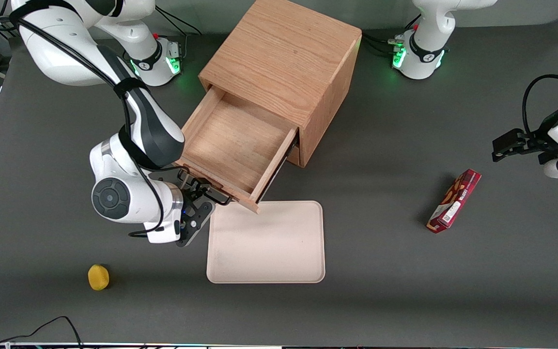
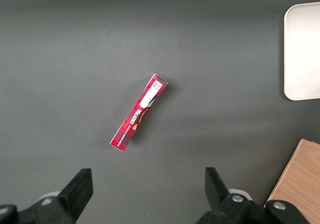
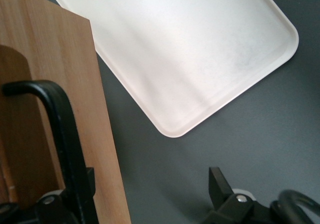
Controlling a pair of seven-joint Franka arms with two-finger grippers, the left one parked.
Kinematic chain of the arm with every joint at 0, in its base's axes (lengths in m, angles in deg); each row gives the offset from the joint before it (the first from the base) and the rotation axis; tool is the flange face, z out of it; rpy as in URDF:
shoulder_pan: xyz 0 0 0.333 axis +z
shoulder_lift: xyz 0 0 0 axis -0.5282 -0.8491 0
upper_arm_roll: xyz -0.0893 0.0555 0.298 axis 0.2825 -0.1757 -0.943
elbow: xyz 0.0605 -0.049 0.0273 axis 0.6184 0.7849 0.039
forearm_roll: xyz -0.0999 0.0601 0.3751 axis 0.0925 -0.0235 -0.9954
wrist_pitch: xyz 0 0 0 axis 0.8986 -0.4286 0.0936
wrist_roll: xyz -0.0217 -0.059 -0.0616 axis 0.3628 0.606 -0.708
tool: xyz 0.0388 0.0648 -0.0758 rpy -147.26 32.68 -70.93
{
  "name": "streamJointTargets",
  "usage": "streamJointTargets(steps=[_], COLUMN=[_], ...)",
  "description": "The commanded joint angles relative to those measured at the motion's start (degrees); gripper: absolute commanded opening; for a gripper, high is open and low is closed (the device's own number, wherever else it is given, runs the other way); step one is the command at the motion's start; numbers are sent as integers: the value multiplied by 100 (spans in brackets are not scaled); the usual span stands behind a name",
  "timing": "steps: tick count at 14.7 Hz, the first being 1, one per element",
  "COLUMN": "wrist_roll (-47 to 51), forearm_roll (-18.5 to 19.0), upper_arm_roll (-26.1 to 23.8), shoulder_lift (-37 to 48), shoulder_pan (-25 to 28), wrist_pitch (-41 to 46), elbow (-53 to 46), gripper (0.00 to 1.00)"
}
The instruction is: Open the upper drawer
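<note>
The upper drawer (image 1: pixel 233 145) of the oak cabinet (image 1: pixel 284 63) stands pulled far out, and its inside is bare wood. Its thin black bar handle (image 1: pixel 221 198) runs along the drawer front (image 3: pixel 60 84). My gripper (image 1: pixel 205 194) is at that front, on the side nearer the front camera, toward the working arm's end of the table. In the right wrist view the gripper (image 3: pixel 152 191) is open. One finger (image 3: pixel 87 186) rests against the handle (image 3: pixel 60 119) and the other finger (image 3: pixel 220 189) hangs over the grey table. The jaws grip nothing.
A cream tray (image 1: pixel 265 242) lies flat just in front of the open drawer, and the drawer's corner overhangs its edge. A yellow fruit (image 1: pixel 98 277) sits near the table's front edge. A red snack box (image 1: pixel 454 200) lies toward the parked arm's end.
</note>
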Motion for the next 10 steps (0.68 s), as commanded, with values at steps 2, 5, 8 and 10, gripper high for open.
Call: streamJointTargets(steps=[2,5,8,10], wrist_roll=[-139,-139,-139,-139], forearm_roll=[111,120,120,120], upper_arm_roll=[83,92,92,92], shoulder_lift=[-155,-155,-155,-155], shoulder_pan=[72,64,81,81], wrist_pitch=[261,393,490,595], elbow=[-437,-596,-745,-877], gripper=[100,100,100,100])
